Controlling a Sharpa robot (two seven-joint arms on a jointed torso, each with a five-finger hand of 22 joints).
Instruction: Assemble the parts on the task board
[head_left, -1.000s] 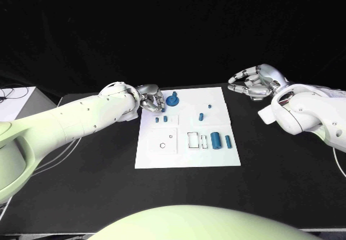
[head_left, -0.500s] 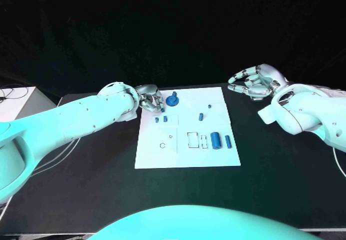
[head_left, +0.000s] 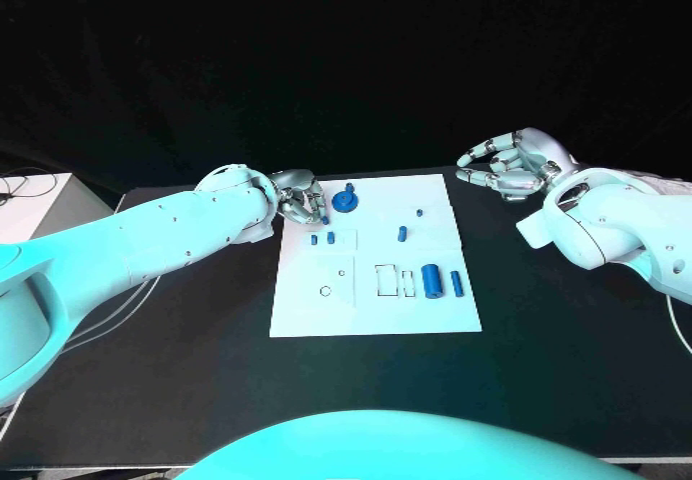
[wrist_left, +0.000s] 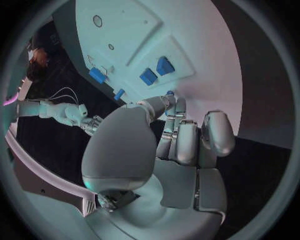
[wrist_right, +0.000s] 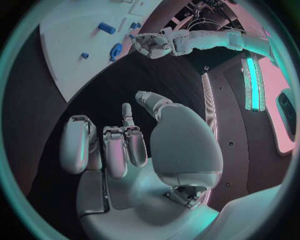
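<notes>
Board (head_left: 368, 300) sits mid-table, white; blue parts on it: round knob (head_left: 346, 201) near the far left corner, two small pegs (head_left: 323, 239) just below it, a short peg (head_left: 402, 234) and a tiny dot (head_left: 420, 212) toward the middle, big cylinder (head_left: 433, 280) and slim cylinder (head_left: 457, 284) side by side near the right edge, both long axes running near-to-far; outlined slots (head_left: 387, 280) just left of the big cylinder, a small ring hole (head_left: 326, 291) further left.

Left hand (head_left: 299, 196) hangs at the board's far left edge, just beside the knob and the two pegs; fingers curled in, a small blue peg seen at their tips in the left wrist view, where the other pegs (wrist_left: 156, 71) lie just beyond the fingertips (wrist_left: 174, 102); whether it touches the board, cannot tell. Right hand (head_left: 508, 165) is off the board past its far right corner, well apart from every part, fingers loosely curled, holding nothing.

Key relation: knob and pegs lie right of the left hand, toward board centre; left hand clearly nearer; cylinders are closer to the right arm's side but that hand is raised away.

Versus the earlier frames: no movement of hands or parts that I can make out.
</notes>
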